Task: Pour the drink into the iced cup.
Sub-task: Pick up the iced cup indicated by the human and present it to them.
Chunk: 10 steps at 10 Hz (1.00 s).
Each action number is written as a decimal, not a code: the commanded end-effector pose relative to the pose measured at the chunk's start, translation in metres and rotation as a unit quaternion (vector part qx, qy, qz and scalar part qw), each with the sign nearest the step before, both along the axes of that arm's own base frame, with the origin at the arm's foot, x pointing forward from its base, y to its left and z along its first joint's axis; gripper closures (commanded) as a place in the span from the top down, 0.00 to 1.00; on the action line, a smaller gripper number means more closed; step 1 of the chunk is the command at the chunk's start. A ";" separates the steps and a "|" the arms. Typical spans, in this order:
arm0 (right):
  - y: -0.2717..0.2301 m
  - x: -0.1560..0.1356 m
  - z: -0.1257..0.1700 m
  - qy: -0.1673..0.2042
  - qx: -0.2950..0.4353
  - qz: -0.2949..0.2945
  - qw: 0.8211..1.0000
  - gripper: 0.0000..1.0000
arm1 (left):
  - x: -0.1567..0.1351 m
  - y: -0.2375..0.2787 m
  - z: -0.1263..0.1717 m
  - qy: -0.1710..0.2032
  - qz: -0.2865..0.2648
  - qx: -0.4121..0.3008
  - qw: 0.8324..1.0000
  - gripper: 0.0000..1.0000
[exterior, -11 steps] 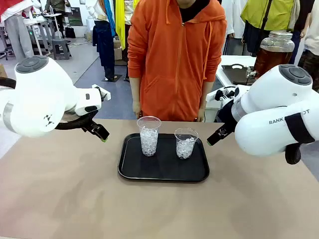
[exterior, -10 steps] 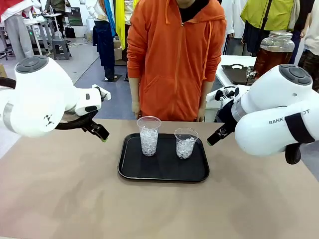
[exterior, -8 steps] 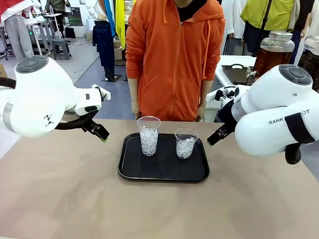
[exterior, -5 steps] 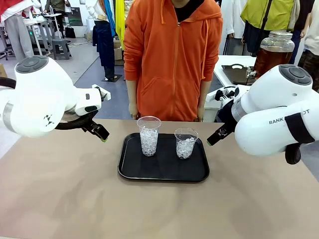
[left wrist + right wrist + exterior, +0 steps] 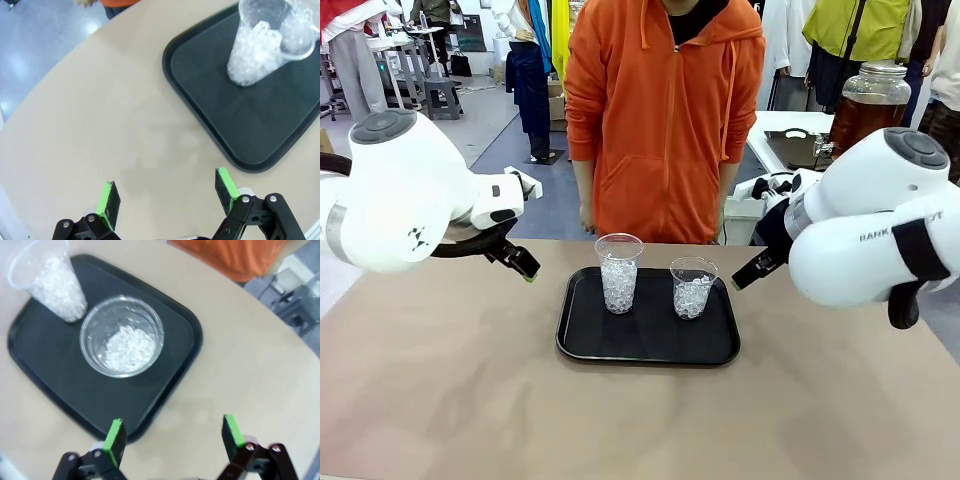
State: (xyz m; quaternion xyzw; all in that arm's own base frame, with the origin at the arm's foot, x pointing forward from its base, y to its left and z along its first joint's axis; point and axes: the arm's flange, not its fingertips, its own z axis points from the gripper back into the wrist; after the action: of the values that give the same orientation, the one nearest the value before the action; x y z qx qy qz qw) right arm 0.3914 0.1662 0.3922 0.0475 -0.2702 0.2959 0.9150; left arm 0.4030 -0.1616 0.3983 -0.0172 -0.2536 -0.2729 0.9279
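A black tray [image 5: 650, 340] with a raised rim and rounded corners lies flat on the tan table [image 5: 460, 400], near its far edge and about midway across. Just behind that edge stands a person in an orange zip hoodie [image 5: 665, 120], facing the table. To the right, behind the person, a white side table [image 5: 800, 120] bears a second dark tray [image 5: 792, 150]. Far off at the left, a grey stool [image 5: 440, 95] stands on the blue-grey floor [image 5: 520, 150].

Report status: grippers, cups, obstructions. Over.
Left gripper, right gripper open, empty. Tall clear plastic iced cup, short iced cup upright on black plastic tray, no drink. Amber drink in lidded glass jar, back right. Nothing blocking.
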 end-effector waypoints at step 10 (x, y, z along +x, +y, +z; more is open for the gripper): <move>-0.108 0.049 0.059 0.225 0.379 0.002 0.898 1.00 | 0.041 0.057 0.062 0.144 0.086 -0.316 0.934 1.00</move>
State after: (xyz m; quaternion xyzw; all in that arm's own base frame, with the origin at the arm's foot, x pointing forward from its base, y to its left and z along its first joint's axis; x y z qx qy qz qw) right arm 0.4205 0.0670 0.4617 0.4337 -0.1610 0.1568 0.8726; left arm 0.4324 -0.1116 0.4716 -0.2942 -0.1986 -0.0884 0.9307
